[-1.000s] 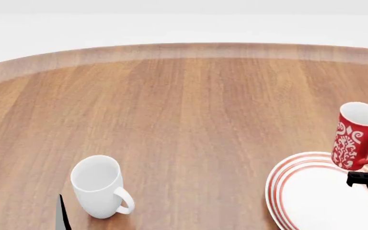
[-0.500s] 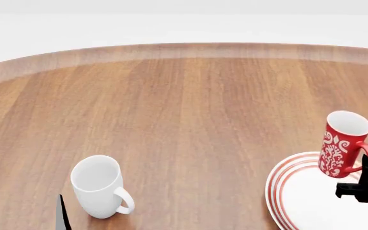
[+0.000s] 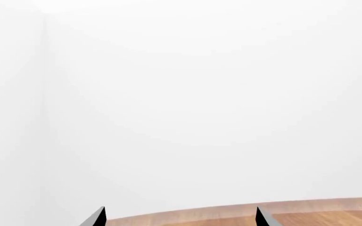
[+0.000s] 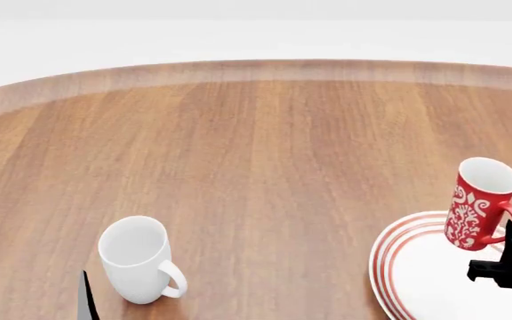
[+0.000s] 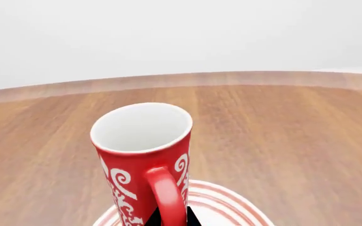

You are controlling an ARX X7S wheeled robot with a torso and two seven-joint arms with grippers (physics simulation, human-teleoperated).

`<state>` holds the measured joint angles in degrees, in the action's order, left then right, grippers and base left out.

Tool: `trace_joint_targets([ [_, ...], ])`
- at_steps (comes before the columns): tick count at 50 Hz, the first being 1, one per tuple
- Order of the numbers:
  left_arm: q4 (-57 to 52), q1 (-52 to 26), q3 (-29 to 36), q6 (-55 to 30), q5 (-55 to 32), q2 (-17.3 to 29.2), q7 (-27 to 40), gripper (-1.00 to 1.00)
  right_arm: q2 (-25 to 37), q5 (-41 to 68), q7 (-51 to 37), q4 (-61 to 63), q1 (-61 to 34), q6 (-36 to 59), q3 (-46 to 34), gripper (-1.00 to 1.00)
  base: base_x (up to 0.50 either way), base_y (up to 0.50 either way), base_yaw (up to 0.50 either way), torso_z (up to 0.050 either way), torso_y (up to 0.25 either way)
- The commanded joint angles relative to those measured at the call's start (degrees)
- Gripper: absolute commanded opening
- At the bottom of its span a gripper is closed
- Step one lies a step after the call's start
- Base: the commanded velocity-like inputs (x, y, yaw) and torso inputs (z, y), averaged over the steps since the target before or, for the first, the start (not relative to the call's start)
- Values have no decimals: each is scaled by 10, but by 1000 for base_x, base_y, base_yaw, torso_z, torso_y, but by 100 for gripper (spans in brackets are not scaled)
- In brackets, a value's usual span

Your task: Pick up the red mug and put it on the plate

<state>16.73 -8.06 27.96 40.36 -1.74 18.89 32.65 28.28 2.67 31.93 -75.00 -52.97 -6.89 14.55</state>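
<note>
The red mug [image 4: 479, 205] with its white swirl pattern hangs tilted over the far rim of the plate [image 4: 399, 253], a round white dish with red rings at the lower right of the head view. My right gripper [image 4: 503, 259] is shut on the mug's red handle [image 5: 167, 197]. In the right wrist view the red mug [image 5: 144, 160] shows its white inside, with the plate [image 5: 231, 207] under it and dark fingertips [image 5: 192, 218] on both sides of the handle. My left gripper [image 4: 32, 295] stands open at the lower left, holding nothing.
A plain white mug [image 4: 139, 259] stands upright on the wooden table [image 4: 256, 153], just right of my left gripper. The table's curved far edge [image 4: 256, 67] meets a white background. The left wrist view shows white wall and a strip of table [image 3: 231, 217].
The right gripper carried the red mug left and down towards the plate, then shifted it slightly right. The left arm and the white mug have not moved.
</note>
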Motion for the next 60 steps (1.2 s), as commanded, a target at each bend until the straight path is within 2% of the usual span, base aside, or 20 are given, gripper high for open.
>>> trace_joint_targets([
  [1,1,-1,1,2,0,1,1,100,-3,-19,-25,0,-1,-15,36,-100,0,0,0,0,0],
  [19,1,-1,3,2,1,1,2,100,-11,-28,-64,0,4,-19,41,-100,0,0,0,0,1],
  [26,1,-1,3,1,0,2,3,100,-15,-31,-80,0,10,-53,36,-100,0,0,0,0,0],
  [60,8,-5,3,17,23,2,15,100,-18,-27,-70,0,23,-68,33,-100,0,0,0,0,0],
])
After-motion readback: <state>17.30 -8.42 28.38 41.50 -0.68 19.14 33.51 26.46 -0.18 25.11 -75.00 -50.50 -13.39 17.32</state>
